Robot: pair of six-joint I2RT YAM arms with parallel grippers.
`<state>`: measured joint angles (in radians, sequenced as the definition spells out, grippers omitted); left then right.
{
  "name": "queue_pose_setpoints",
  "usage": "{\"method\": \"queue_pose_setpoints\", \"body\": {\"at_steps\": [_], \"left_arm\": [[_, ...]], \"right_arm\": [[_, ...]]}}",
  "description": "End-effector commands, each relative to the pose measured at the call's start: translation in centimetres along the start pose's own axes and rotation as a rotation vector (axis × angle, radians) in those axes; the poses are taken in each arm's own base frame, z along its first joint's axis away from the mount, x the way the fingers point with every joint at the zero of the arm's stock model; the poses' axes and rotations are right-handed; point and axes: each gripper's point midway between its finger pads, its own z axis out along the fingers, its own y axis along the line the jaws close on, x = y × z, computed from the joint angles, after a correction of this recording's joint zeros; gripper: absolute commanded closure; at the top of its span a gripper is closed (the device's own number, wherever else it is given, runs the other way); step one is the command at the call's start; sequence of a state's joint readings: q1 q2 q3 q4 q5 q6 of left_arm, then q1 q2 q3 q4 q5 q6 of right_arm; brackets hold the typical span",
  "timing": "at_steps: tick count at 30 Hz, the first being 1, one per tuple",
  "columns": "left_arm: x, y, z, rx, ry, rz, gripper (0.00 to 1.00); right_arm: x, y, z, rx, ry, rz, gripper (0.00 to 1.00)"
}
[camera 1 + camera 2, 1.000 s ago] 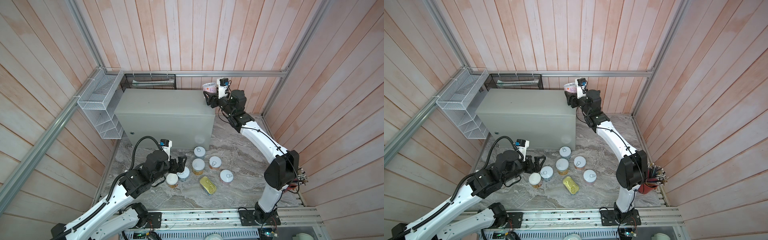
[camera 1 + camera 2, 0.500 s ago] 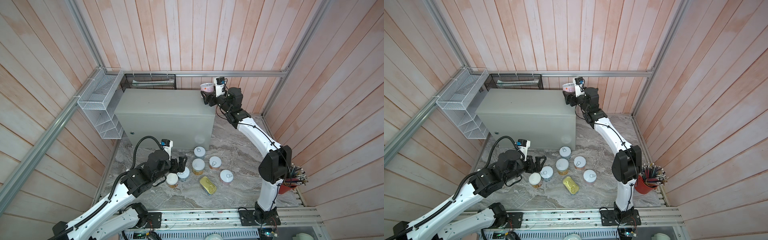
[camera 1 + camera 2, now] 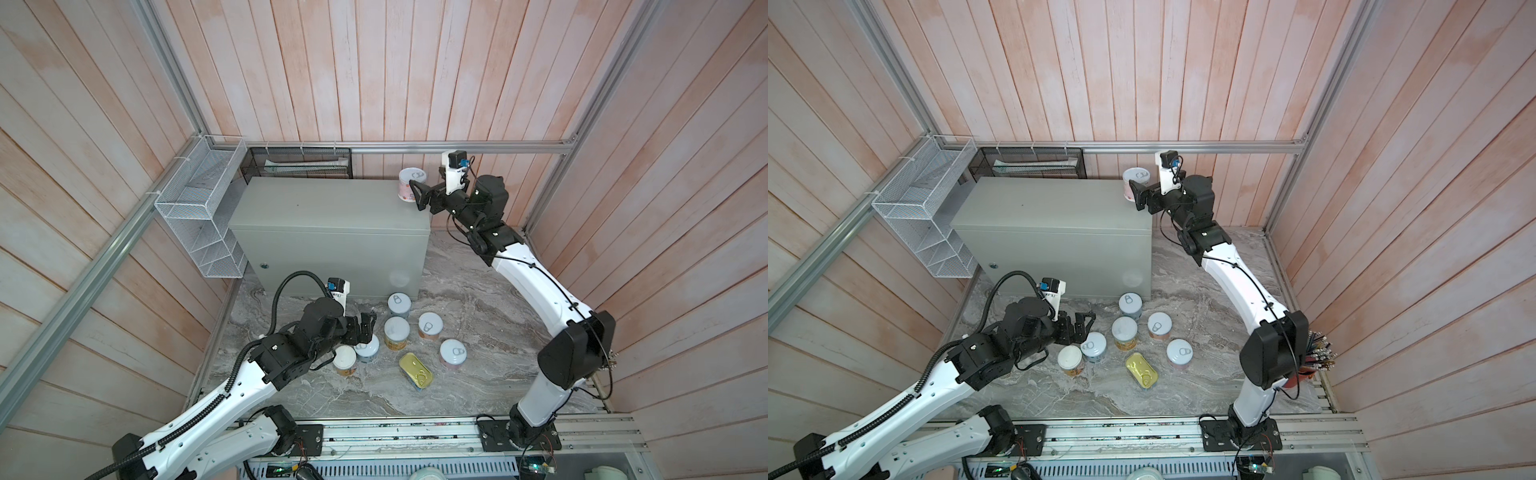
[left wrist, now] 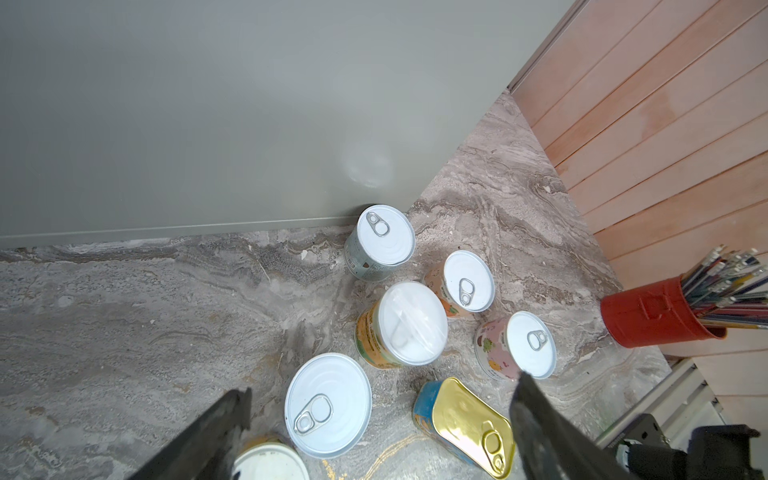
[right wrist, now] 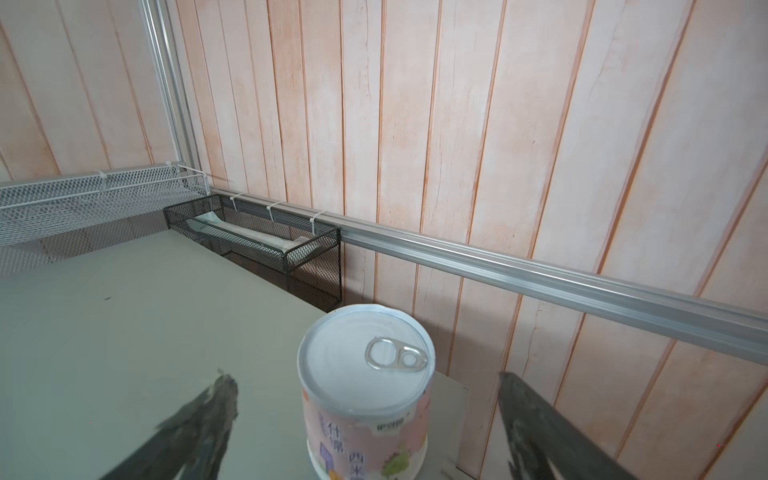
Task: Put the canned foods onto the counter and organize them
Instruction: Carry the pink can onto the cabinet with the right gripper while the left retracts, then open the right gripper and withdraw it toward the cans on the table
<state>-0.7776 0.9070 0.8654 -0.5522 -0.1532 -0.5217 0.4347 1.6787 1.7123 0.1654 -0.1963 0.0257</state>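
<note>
Pink can (image 5: 365,390) stands upright on back right corner of grey metal box (image 3: 328,208), close to wall; that spot leaves rest of flat top free for more cans; right gripper (image 5: 365,379) sits around it, jaws wide, not touching, so can rests on its own; six round cans (image 3: 397,328) and gold tin (image 3: 415,370) wait in tight bunch on marble tabletop (image 3: 478,299) in front of box; left gripper (image 4: 382,385) hovers well above pale blue can (image 4: 328,405), jaws wide, likely lined up to pick it next; close neighbours may get bumped.
</note>
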Motion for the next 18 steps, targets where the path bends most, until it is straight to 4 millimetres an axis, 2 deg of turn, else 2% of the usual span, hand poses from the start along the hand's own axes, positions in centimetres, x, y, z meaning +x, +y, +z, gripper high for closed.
{"method": "queue_pose_setpoints", "body": {"at_steps": [1,5,9,14,18], "left_arm": [[0.0,0.7,0.4,-0.027,-0.019,0.024,0.00],[0.6,0.5,0.7,0.000,-0.020,0.049,0.00],[0.9,-0.3,1.1,0.074,-0.064,0.071,0.00],[1.0,-1.9,0.6,0.164,-0.099,0.094,0.00],[1.4,-2.5,0.5,0.200,-0.149,0.163,0.00]], "right_arm": [[-2.5,0.0,-2.9,0.024,-0.042,0.011,0.02],[-1.9,0.3,-6.9,0.058,-0.004,0.074,0.02],[0.9,-0.3,-11.6,0.150,0.094,0.151,0.02],[6.7,-1.6,-18.0,0.327,0.325,0.236,0.03],[12.6,-1.8,-23.2,0.425,0.520,0.274,0.03]]}}
